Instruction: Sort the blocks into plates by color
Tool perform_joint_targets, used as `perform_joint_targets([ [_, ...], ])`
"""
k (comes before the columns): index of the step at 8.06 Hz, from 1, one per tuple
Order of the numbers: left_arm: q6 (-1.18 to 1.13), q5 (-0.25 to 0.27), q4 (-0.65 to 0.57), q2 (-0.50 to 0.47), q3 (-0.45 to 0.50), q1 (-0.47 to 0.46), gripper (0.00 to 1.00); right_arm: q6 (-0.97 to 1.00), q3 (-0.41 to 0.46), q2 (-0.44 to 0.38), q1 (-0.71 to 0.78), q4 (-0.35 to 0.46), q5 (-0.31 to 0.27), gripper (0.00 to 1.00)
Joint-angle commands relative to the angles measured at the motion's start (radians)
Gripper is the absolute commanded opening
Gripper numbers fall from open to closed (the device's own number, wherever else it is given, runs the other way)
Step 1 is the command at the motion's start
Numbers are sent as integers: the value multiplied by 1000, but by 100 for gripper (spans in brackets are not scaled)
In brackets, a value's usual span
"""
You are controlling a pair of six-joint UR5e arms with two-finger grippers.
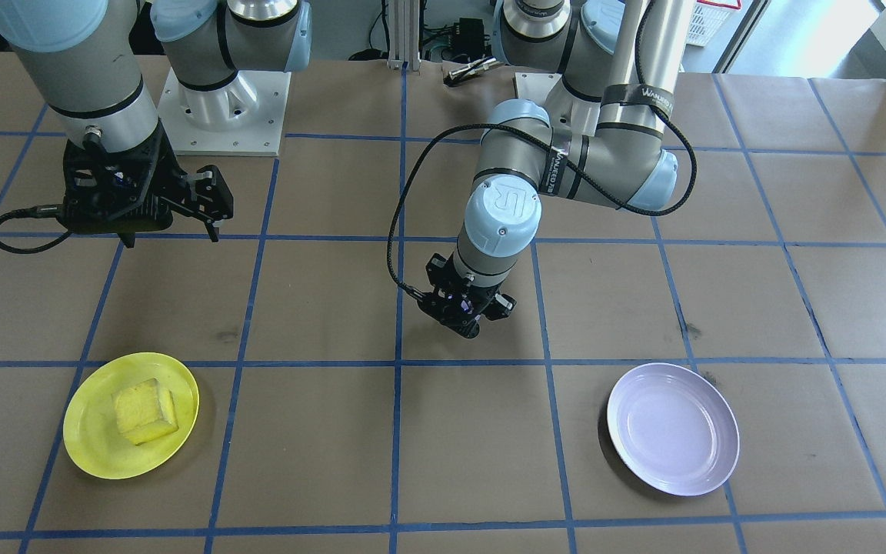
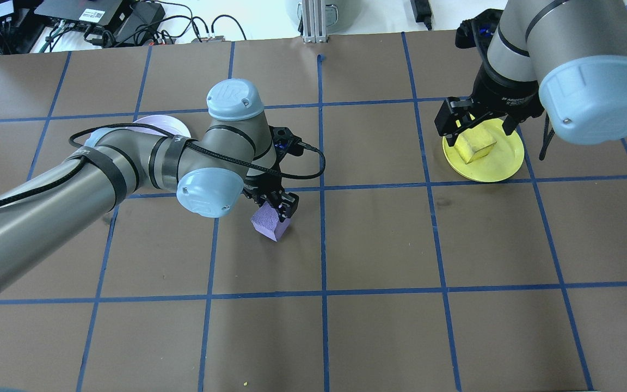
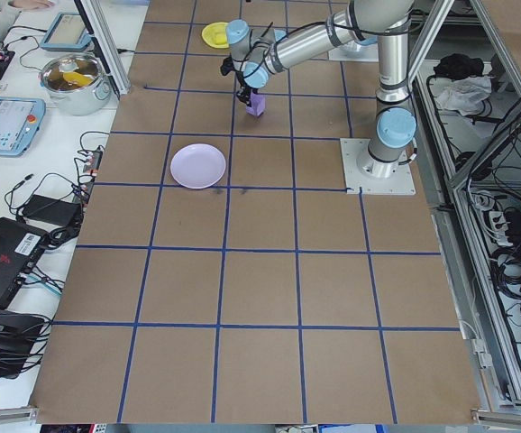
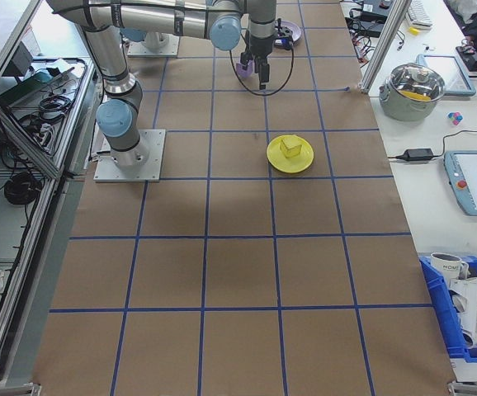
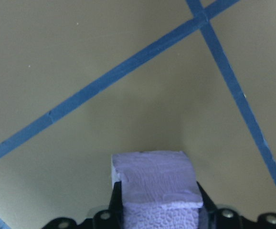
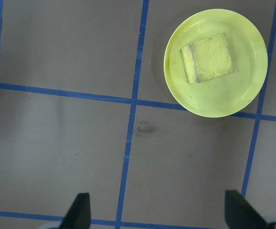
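Your left gripper [image 2: 280, 209] is clamped on the rough pale purple foam cube [image 2: 269, 222], so next you carry it to the glossy round lavender plastic plate [image 1: 673, 428] at about 10 o'clock in the overhead view. The right gripper [image 2: 474, 121] hangs spread and empty over bare table to the side of the yellow foam cube [image 1: 144, 411], which sits in the shallow yellow plate [image 1: 89, 446].

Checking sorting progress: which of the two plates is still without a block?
The lavender plate: its dish is bare. The yellow plate already holds the yellow block, while the purple block is in the left end effector.
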Motion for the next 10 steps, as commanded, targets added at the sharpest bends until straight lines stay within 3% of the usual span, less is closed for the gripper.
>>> perform_joint_targets([
  [1,-38,7,-128,96,8,19,24,8,0,-1,0,0,-2,100],
  [4,-38,6,-187,75,174,201,21,6,0,-1,0,0,-1,100],
  [5,-28,47,-199,63,231,244,20,5,0,-1,0,0,-1,100],
  [8,-32,64,-222,-58,345,433,20,5,0,-1,0,0,-1,100],
  [10,32,61,-183,-162,374,484,20,6,-1,-1,0,-3,-1,100],
])
